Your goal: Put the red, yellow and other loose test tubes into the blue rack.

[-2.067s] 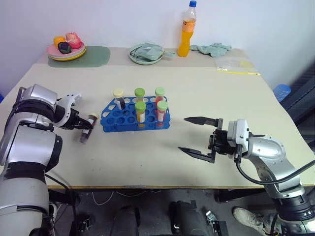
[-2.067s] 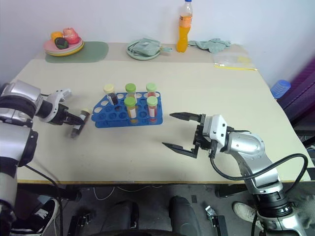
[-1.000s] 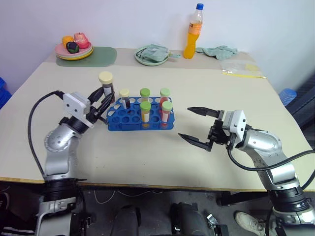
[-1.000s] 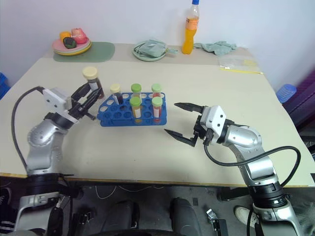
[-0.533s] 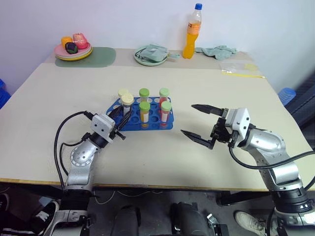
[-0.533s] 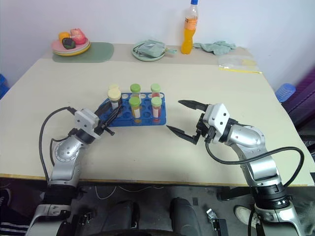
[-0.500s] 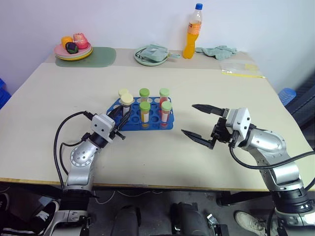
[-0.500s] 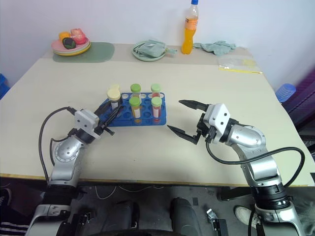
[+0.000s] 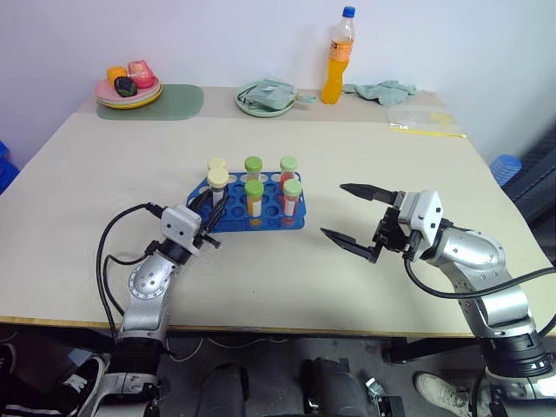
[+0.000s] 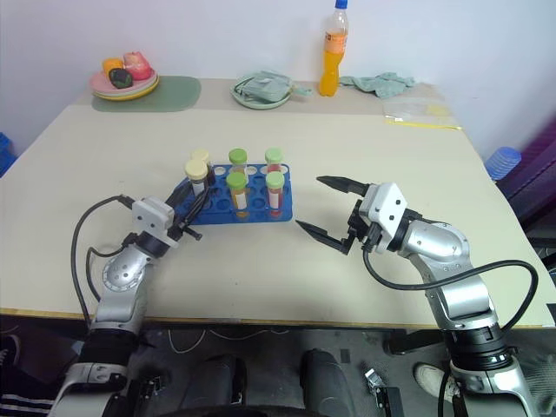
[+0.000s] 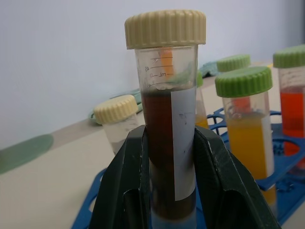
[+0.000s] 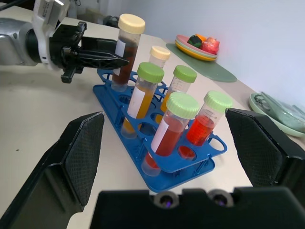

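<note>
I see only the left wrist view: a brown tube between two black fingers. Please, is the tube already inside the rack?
Observer: Its bottom end sits in a hole at the near left corner of the blue rack; the left pincer grips the brown tube.
Operator: How many tubes stand in the rack in total?
Observer: Six, counting yours.
Operator: Where is the other pincer?
Observer: The right pincer hangs open beside the rack, holding nothing.

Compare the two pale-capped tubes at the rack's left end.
The near tube holds dark brown liquid; the far tube holds dark brown liquid too. The near tube is clamped by the left gripper; the far tube stands free. The near tube rises higher. Both are upright in the blue rack with pale yellow caps.
</note>
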Robot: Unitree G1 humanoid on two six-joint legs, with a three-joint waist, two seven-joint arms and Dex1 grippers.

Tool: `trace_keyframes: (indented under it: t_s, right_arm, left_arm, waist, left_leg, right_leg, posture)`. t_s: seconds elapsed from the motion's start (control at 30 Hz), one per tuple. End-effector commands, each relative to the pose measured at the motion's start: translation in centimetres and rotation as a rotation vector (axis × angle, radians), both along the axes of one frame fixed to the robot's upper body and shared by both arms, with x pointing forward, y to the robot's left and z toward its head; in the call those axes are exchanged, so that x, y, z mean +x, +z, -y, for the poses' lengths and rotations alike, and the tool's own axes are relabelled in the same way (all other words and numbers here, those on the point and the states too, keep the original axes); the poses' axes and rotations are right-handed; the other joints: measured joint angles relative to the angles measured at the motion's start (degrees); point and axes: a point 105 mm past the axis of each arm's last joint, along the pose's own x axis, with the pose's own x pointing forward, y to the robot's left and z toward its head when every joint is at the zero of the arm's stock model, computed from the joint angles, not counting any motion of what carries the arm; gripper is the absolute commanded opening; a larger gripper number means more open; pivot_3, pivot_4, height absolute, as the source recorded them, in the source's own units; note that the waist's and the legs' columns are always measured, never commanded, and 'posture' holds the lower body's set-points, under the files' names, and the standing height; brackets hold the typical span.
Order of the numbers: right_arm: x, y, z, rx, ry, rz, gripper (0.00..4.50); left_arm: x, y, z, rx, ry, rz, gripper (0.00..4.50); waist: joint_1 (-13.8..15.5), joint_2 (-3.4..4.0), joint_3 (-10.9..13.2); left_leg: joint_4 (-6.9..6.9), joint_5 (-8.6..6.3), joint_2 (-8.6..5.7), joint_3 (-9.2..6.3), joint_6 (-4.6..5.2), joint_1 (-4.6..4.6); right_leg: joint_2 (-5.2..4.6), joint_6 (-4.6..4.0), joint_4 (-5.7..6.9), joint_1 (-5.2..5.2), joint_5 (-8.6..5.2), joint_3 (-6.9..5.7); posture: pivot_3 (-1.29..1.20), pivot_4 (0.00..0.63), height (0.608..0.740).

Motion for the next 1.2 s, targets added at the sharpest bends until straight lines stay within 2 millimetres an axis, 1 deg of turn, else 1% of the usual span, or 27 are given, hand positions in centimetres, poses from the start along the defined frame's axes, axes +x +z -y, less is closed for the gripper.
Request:
trace_keyframes:
  t_s: [0.03,0.13,0.23,0.33,0.4,0.43,0.5,0.57,0.6,0.73,0.77,0.83,0.9,0.93,1.03,1.1,1.2]
  right_arm:
    - [-0.3,1.6,0.0,0.002,0.001,0.072,4.50]
    - [-0.2,1.6,-0.1,0.001,0.000,0.075,4.50]
    - [-0.1,1.6,-0.1,0.000,-0.003,0.078,4.50]
    - [-0.1,1.5,-0.1,-0.007,-0.005,0.085,4.50]
    - [0.0,1.5,-0.1,-0.006,-0.007,0.085,4.50]
    - [0.0,1.5,-0.2,-0.006,-0.007,0.085,4.50]
    - [0.1,1.4,-0.2,-0.001,-0.011,0.086,4.50]
    - [0.2,1.4,-0.2,0.001,-0.012,0.086,4.50]
    - [0.3,1.3,-0.3,0.002,-0.011,0.086,4.50]
    - [0.4,1.3,-0.6,0.011,-0.004,0.088,4.50]
    - [0.4,1.3,-0.7,0.012,-0.003,0.088,4.50]
    - [0.6,1.2,-0.7,0.014,0.001,0.088,4.50]
    - [0.8,1.1,-0.7,0.013,0.004,0.090,4.50]
    - [0.8,1.1,-0.7,0.013,0.005,0.091,4.50]
    - [0.8,1.4,-0.5,0.016,-0.005,0.111,4.50]
    - [0.7,1.4,-0.4,0.019,-0.015,0.118,4.50]
    - [0.5,1.1,-0.2,0.027,-0.029,0.107,4.50]
  left_arm:
    - [-0.1,-0.6,-0.1,-0.052,0.006,-0.039,0.75]
    - [-0.2,-0.9,-0.1,-0.059,-0.005,-0.050,0.75]
    - [0.1,-1.3,-0.9,-0.152,0.021,-0.090,0.75]
    - [0.1,-1.3,-1.1,-0.246,-0.019,-0.140,0.75]
    - [-0.2,-1.1,-0.5,-0.237,-0.078,-0.150,1.79]
    - [-0.3,-1.0,-0.6,-0.243,-0.078,-0.147,2.18]
    - [-0.5,-0.6,-0.7,-0.240,-0.100,-0.148,3.15]
    - [-0.8,-0.1,-0.9,-0.224,-0.117,-0.140,4.23]
    - [-1.0,0.4,-1.2,-0.217,-0.125,-0.130,4.38]
    - [-2.2,2.5,-3.9,-0.218,-0.149,-0.113,4.38]
    - [-2.3,2.7,-4.2,-0.216,-0.158,-0.113,4.38]
    - [-2.5,3.2,-5.4,-0.157,-0.178,-0.129,4.38]
    - [-2.8,3.7,-6.3,-0.144,-0.240,-0.183,4.38]
    - [-2.9,3.9,-6.6,-0.141,-0.259,-0.199,4.38]
    - [-3.2,4.8,-7.9,-0.027,-0.367,-0.245,4.38]
    - [-3.7,4.9,-8.2,0.061,-0.448,-0.290,4.38]
    - [-4.0,4.9,-8.5,0.121,-0.521,-0.334,4.38]
  waist:
    - [-0.01,0.01,-0.01]
    - [0.02,0.01,-0.01]
    - [0.01,0.01,-0.01]
    - [-0.03,0.01,-0.01]
    - [-0.06,0.01,-0.01]
    - [-0.07,0.01,-0.01]
    - [-0.08,0.01,-0.01]
    - [-0.08,0.01,0.00]
    - [-0.11,0.01,0.00]
    - [-0.62,0.02,0.00]
    - [-0.82,0.03,0.01]
    - [-1.16,0.04,0.01]
    - [-1.24,0.04,0.02]
    - [-1.26,0.04,0.03]
    - [-1.20,0.06,0.04]
    - [-1.28,0.06,0.05]
    - [-1.23,0.09,0.06]
  left_leg:
    - [0.00,0.00,0.00,0.00,0.00,0.00]
    - [-0.01,0.00,0.00,-0.01,0.00,0.00]
    - [-0.01,0.00,0.00,-0.01,0.00,-0.01]
    - [-0.01,0.00,0.00,-0.02,0.01,0.00]
    - [-0.01,0.00,0.00,-0.03,0.01,0.01]
    - [-0.01,0.00,0.00,-0.03,0.01,0.00]
    - [-0.01,0.00,0.00,-0.03,0.01,0.00]
    - [-0.01,0.00,0.00,-0.03,0.01,0.00]
    - [-0.02,0.00,0.00,-0.04,0.01,0.00]
    - [-0.04,-0.01,0.03,-0.05,0.01,0.02]
    - [-0.05,0.00,0.04,-0.06,0.01,0.02]
    - [-0.07,0.00,0.04,-0.07,0.01,0.03]
    - [-0.07,0.00,0.04,-0.07,0.01,0.03]
    - [-0.07,-0.01,0.04,-0.07,0.01,0.03]
    - [-0.09,0.00,0.04,-0.07,0.01,0.03]
    - [-0.09,0.00,0.04,-0.07,0.00,0.03]
    - [-0.12,-0.01,0.04,-0.03,0.00,0.02]
  right_leg:
    - [0.00,0.00,0.00,0.00,0.00,0.00]
    - [0.02,0.00,0.00,0.00,0.00,0.00]
    - [0.01,0.00,-0.01,0.00,-0.01,0.00]
    - [0.02,0.00,-0.01,0.00,-0.01,0.00]
    - [0.02,0.00,-0.01,0.00,-0.01,0.00]
    - [0.03,0.00,-0.01,0.00,-0.01,0.00]
    - [0.02,-0.01,-0.01,0.00,-0.01,0.00]
    - [0.02,-0.01,-0.01,0.00,-0.01,0.00]
    - [0.03,-0.03,-0.01,0.00,-0.02,0.00]
    - [0.04,-0.06,0.00,-0.01,-0.04,0.00]
    - [0.07,-0.12,0.00,-0.01,-0.07,0.00]
    - [0.06,-0.19,0.00,0.00,-0.11,-0.01]
    - [0.06,-0.21,0.00,0.00,-0.13,-0.01]
    - [0.06,-0.21,0.00,0.00,-0.13,-0.01]
    - [0.07,-0.22,0.00,-0.01,-0.14,-0.03]
    - [0.07,-0.23,-0.01,-0.01,-0.14,-0.05]
    - [0.04,-0.24,-0.04,-0.04,-0.15,-0.04]
  posture:
    - [0.00,0.150,0.740]
    - [0.00,0.150,0.740]
    - [0.00,0.150,0.740]
    - [0.00,0.150,0.740]
    - [0.00,0.150,0.740]
    - [0.00,0.150,0.740]
    - [0.00,0.150,0.740]
    - [0.00,0.150,0.740]
    - [0.00,0.150,0.740]
    - [0.00,0.150,0.740]
    - [0.00,0.150,0.740]
    - [0.00,0.150,0.740]
    - [0.00,0.150,0.740]
    - [0.00,0.150,0.740]
    - [0.00,0.150,0.740]
    - [0.00,0.150,0.740]
    - [0.00,0.150,0.740]
